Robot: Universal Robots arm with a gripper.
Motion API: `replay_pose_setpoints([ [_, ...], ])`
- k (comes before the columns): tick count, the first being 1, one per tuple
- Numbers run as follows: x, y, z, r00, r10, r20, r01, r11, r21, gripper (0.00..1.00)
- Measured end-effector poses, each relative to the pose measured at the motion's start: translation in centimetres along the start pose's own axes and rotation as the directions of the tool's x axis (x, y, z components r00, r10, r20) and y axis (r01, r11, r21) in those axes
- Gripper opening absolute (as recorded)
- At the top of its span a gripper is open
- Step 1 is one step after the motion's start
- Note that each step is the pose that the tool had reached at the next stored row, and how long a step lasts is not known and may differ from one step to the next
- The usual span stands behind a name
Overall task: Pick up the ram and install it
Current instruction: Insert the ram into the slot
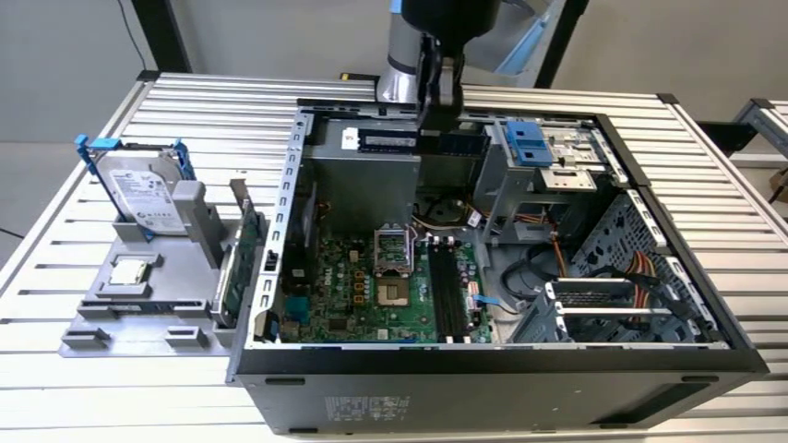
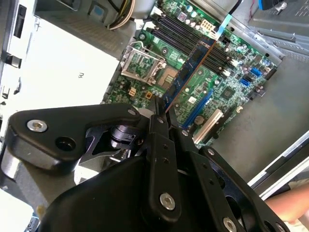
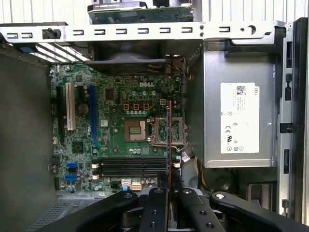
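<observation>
Fingers [image 2: 158,126] clenched on thin blue ram [image 2: 192,65], poised above green motherboard [image 3: 111,121]; black metal case [image 1: 493,392] on ribbed metal bench [image 1: 111,392].

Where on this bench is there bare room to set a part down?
The ribbed metal table is bare at its far corner on the exterior view's left, beyond the grey plastic parts holder, and in the strip on the exterior view's right of the black computer case. Crowded inside: green motherboard under the gripper holding the long blue ram stick.
</observation>
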State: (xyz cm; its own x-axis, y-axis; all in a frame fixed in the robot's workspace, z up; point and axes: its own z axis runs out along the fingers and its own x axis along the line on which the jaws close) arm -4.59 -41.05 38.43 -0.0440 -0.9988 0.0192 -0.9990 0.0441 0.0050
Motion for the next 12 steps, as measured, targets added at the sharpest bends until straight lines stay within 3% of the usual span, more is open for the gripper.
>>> replay_pose_setpoints([
  [7,-1.05,-0.24,-0.03,1.0000,0.000,-0.0002,0.000,1.0000,0.0000,0.00],
  [12,-1.06,-1.71,-0.02,1.0000,0.000,0.0001,0.000,1.0000,-0.0015,0.00],
])
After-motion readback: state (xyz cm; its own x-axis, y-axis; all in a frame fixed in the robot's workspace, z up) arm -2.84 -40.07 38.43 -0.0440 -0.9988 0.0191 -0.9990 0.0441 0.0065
